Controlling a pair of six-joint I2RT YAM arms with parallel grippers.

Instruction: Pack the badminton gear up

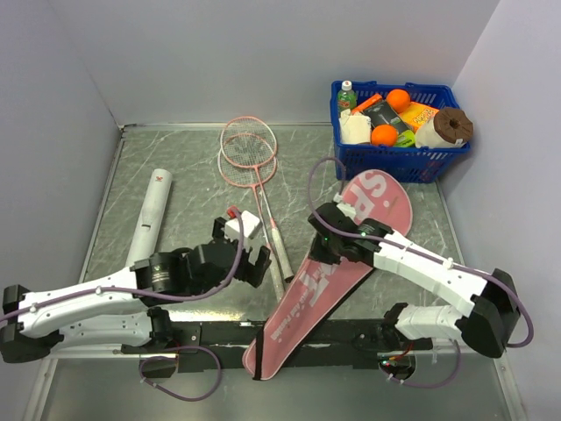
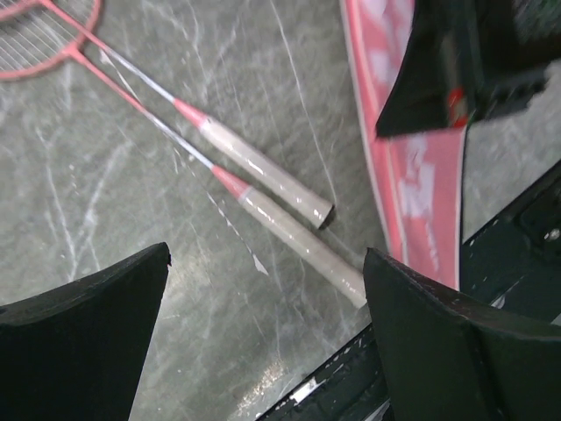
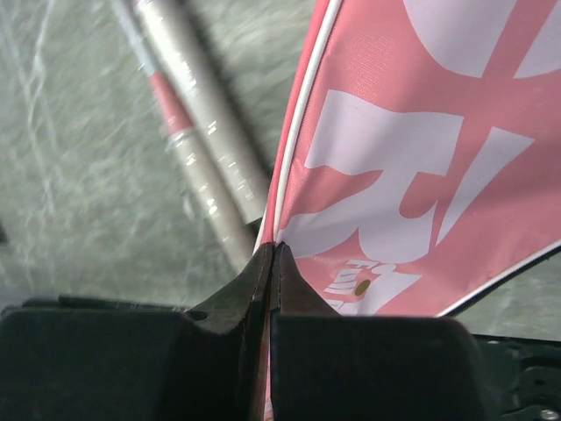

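The right gripper [image 3: 273, 263] has its two fingers [image 3: 223, 307] pressed tight together, pinching the white-piped edge of the pink bag [image 3: 394, 175]. In the top view this gripper [image 1: 320, 246] sits on the bag's 9 o'clock edge, about halfway along its length. There is one bag [image 1: 377, 202], lettered in white. It is held slantwise over the table [image 1: 188, 171], with its wide end toward 1 o'clock and its narrow end toward 7 o'clock, over the black rail at the near edge.

The left gripper [image 2: 266, 254] has its two fingers [image 2: 83, 338] spread wide apart, holding and touching nothing. Grey table shows between them. Seen from above, it [image 1: 248, 250] hangs just at 9 o'clock of the racket handles.

There are two rackets [image 1: 248, 151]. Their pink hoops overlap toward 12 o'clock and their thin shafts run down toward 5 o'clock. The two pale handles [image 2: 298, 241] lie side by side, nearly touching, with their butt ends just beside the bag's edge [image 2: 421, 184]. The right wrist view shows both handles [image 3: 197, 88] at 11 o'clock of the closed fingers.

One white tube [image 1: 151, 215] lies on the table at 10 o'clock of the left gripper, well apart from the rackets, its length running from 12 to 6.

One blue basket [image 1: 399, 163] stands in the far corner at 1 o'clock, just beyond the bag's wide end. Two oranges [image 1: 383, 135] show among its contents.
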